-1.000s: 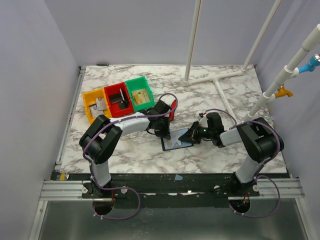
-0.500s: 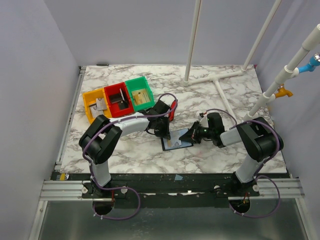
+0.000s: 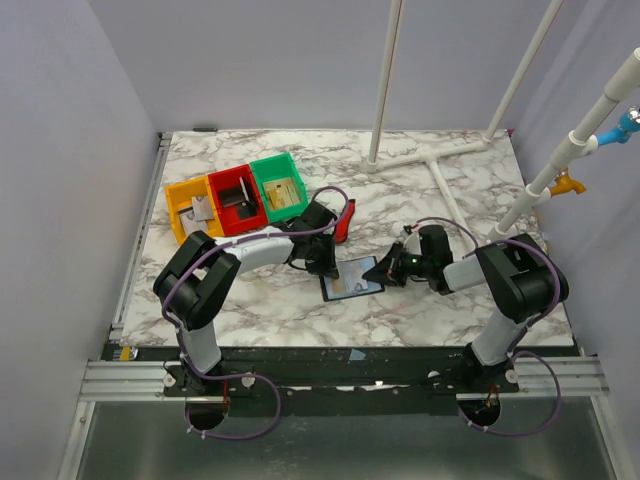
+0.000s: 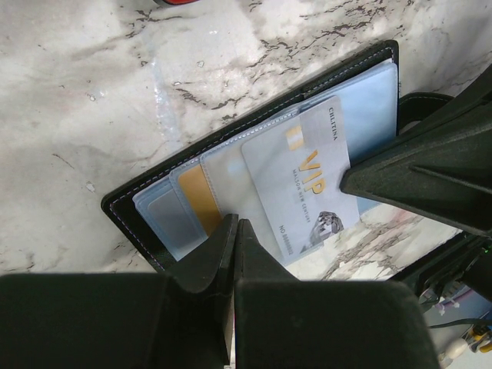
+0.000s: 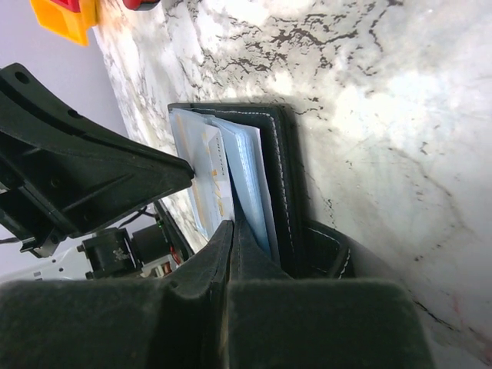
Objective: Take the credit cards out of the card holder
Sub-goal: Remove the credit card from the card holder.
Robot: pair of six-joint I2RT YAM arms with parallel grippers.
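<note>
From the top external camera I have the card holder [image 3: 352, 282] lying open on the marble table [image 3: 450, 180], near the front edge between my two arms. The left gripper [image 3: 327, 268] sits at its 10 o'clock and the right gripper [image 3: 385, 272] at its 3 o'clock, both low at the wallet. Orange [image 3: 190, 212], red [image 3: 235, 198] and green [image 3: 280, 185] bins stand in a row off at 10 o'clock. A red-and-black tool [image 3: 345, 218] lies at the holder's 12 o'clock.

On the left wrist camera, my left jaws are pressed fully together with nothing between them, and their tip rests on the bluish pocket edge at 6 o'clock. A grey VIP card [image 4: 304, 188] sticks partly out of its pocket. A gold card [image 4: 201, 196] sits tucked in at its 9 o'clock. The right gripper's tip comes in from 3 o'clock and touches the VIP card's edge.

On the right wrist camera, my right jaws are closed to a thin line where they meet the cards' edges. I cannot tell whether a card is pinched. The left gripper fills 9 o'clock.
</note>
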